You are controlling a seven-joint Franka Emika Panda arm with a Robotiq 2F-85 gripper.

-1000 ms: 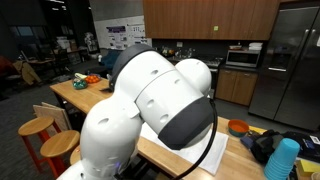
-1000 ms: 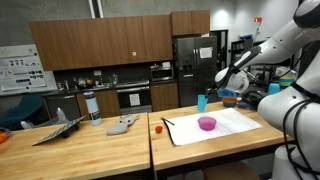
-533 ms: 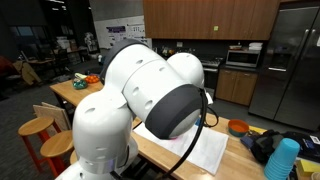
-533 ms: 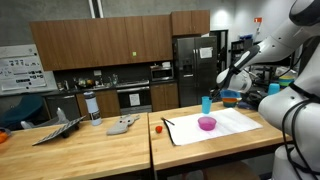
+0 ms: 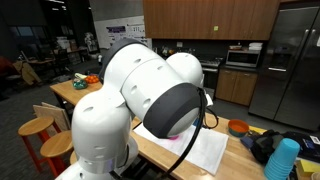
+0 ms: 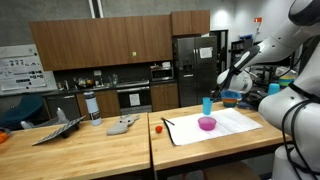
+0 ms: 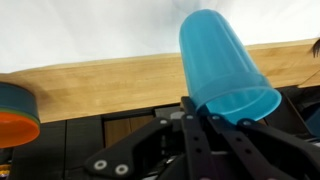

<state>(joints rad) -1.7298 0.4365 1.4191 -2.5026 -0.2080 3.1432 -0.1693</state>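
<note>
One orange bowl [image 7: 14, 118] sits at the left edge of the wrist view. Right of it, the gripper [image 7: 190, 103] has its fingers pinched together on the rim of a tilted blue cup [image 7: 225, 62]. An exterior view adds the setting (unseen from the wrist): a purple bowl [image 6: 207, 123] on a white mat [image 6: 238, 122], with the cup just beyond it. In an exterior view the white arm [image 5: 150, 95] hides the gripper.

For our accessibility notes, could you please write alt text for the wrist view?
A blue plastic cup, tilted with its wider mouth end nearest the camera, sits at the tips of the shut gripper, which seems to pinch its rim. Behind runs a wooden counter with a white sheet on it, and an orange-and-blue bowl peeks in at the left edge.
</note>
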